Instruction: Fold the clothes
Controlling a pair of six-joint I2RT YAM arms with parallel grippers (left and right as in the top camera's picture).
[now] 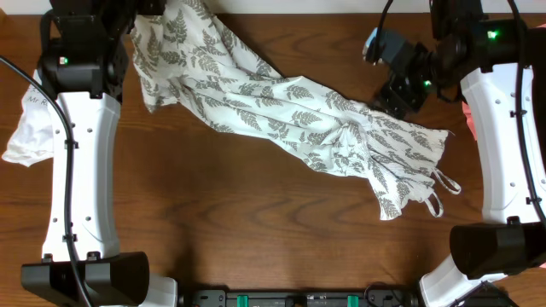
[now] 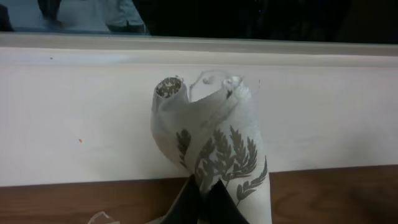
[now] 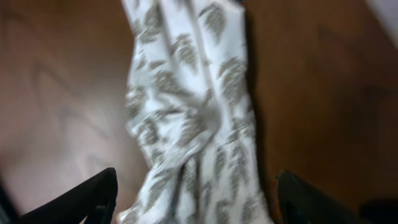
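Wooden table (image 1: 256,230) bears the clothes (image 1: 281,107) — left gripper (image 2: 205,191) pinches them, right gripper (image 3: 196,198) gapes.

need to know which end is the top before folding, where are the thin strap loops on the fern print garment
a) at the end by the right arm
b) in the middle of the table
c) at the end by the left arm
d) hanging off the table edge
a, in the overhead view the strap loops trail from the end of the fern print garment lying beside the right arm.
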